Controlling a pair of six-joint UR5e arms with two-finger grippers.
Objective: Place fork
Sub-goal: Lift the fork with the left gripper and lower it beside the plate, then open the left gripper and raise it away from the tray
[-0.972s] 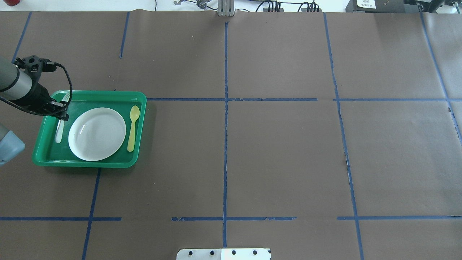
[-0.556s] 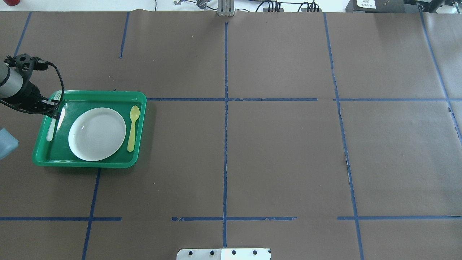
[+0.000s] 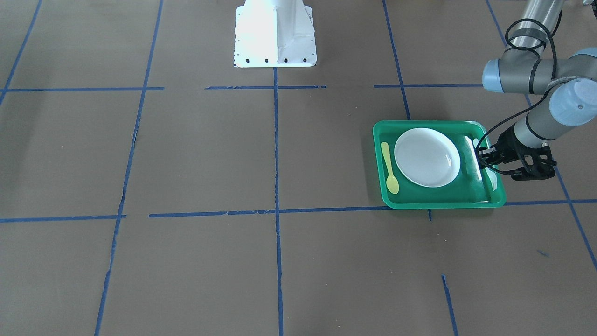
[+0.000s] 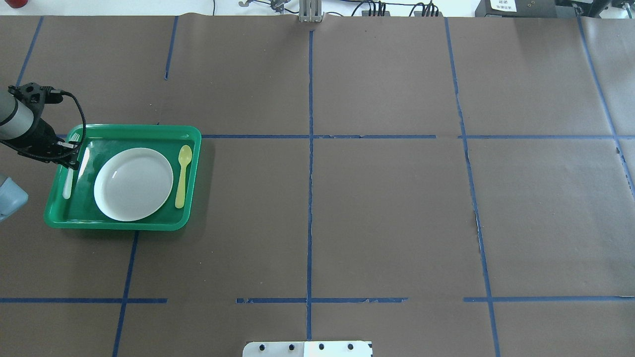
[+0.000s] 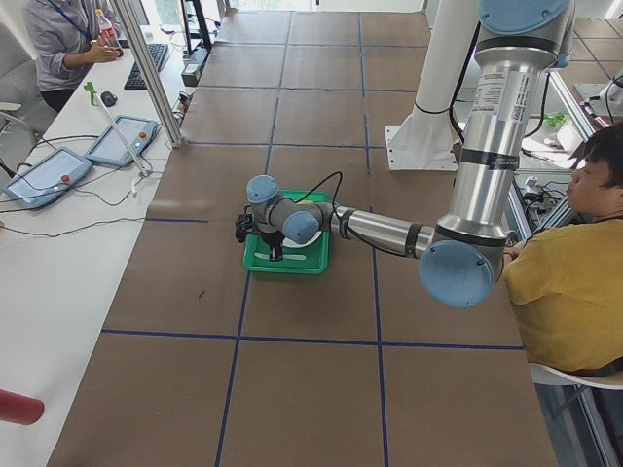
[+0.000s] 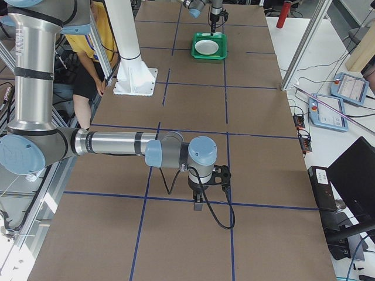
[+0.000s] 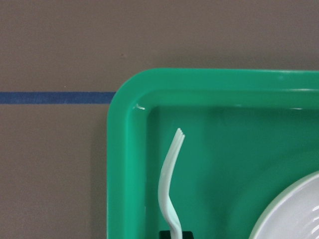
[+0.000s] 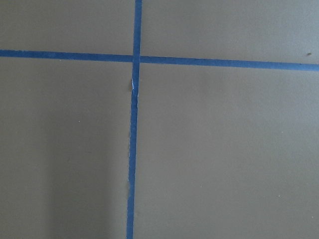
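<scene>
Bright, even light is falling from above onto the brown counter (image 4: 377, 208), and the green tray (image 4: 139, 128) is throwing only a soft shadow along one side. Its glossy floor is mirroring pale streaks. The white plate (image 3: 426, 156) is catching a small glint, the white robot base (image 3: 275, 32) is glaring out, and the fork (image 7: 167, 184) is showing crisp.

Right wrist camera looks straight down on brown paper table cover (image 8: 224, 149). One horizontal blue tape line (image 8: 224, 63) runs across near the top. One vertical blue tape line (image 8: 132, 159) runs top to bottom, left of centre. They cross at upper left. Vertical tape is slightly kinked and nicked just below the crossing. Small dark fleck (image 8: 309, 54) at right edge.
</scene>
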